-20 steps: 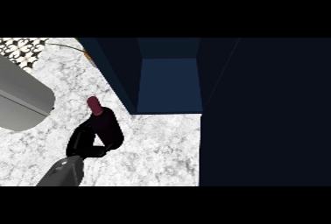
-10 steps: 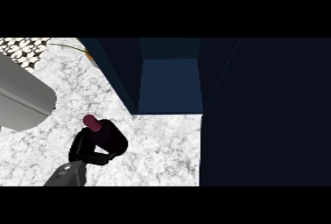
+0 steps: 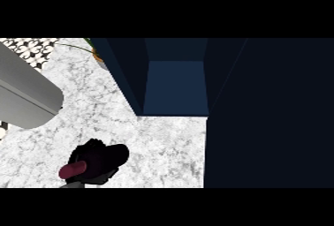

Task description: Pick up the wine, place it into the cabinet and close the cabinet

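Observation:
The wine bottle [image 3: 73, 170] shows as a dark red top sticking out to the left of my left hand [image 3: 101, 159] and a dark body lying across it, low on the left of the head view. The black hand is curled round the bottle and leaves its body in view. The cabinet [image 3: 175, 88] stands open at top centre, its blue inside bare. It lies well up and to the right of the hand. Its dark door [image 3: 274, 114] fills the right side of the view. My right hand shows nowhere.
White marble counter [image 3: 163, 145] runs between the hand and the cabinet. A big grey rounded appliance [image 3: 26, 97] sits at the left edge. A small plant [image 3: 91, 48] stands at the top beside the cabinet's left wall.
My left hand has drawn back toward the view's lower edge with the bottle. The bottle's red top, which pointed up before, now lies to the hand's lower left.

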